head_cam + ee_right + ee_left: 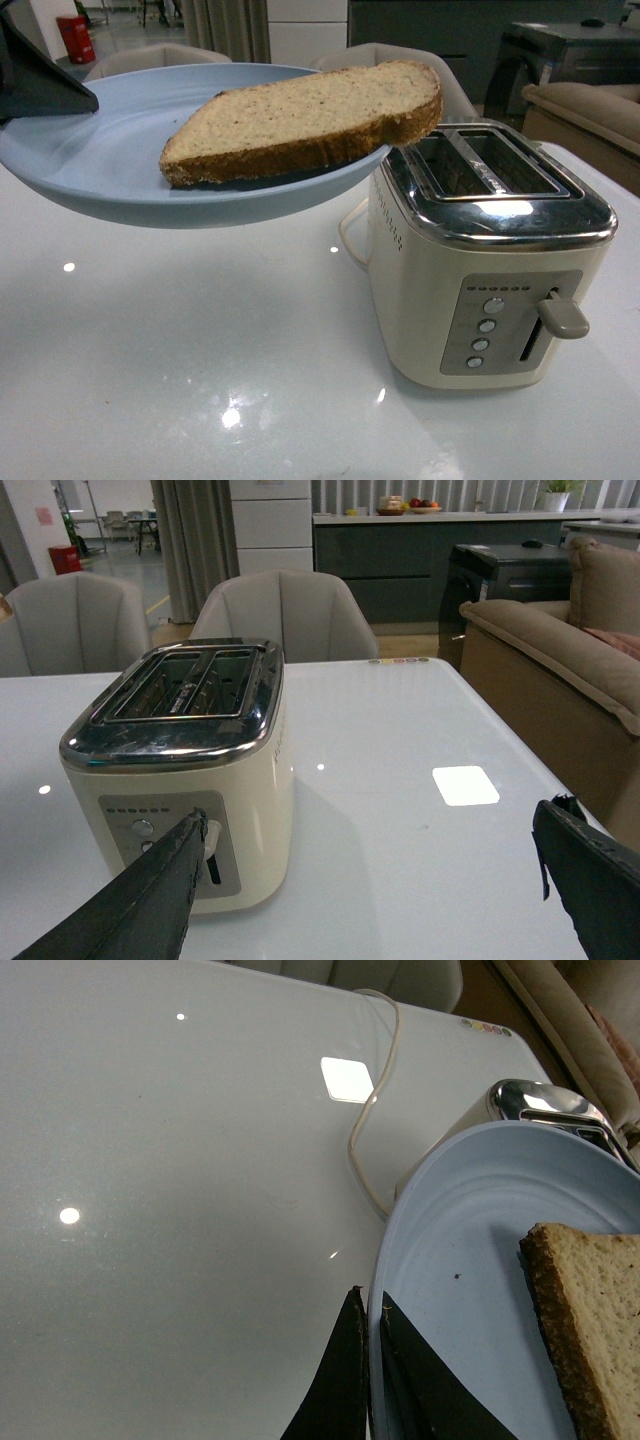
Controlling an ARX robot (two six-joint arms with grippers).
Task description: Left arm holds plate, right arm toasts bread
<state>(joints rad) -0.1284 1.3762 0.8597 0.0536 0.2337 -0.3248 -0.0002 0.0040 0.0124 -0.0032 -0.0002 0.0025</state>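
Left gripper (369, 1296) pinches plate (100, 150) at left rim; bread (310, 120) lies toward plate's right, apart. Right gripper (370, 816) gapes wide.

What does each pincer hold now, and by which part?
The left pincer holds the pale-blue plate by its rim, with one finger on each face. The right pincer is open and holds nothing.

A glossy white counter (180, 380) mirrored ceiling lights; two pale grey padded chairs (285, 610) stood behind it; a tan fabric sofa (560, 655) sat near a long dark grey cabinet (400, 560); grey-brown curtains (190, 550) hung beyond.
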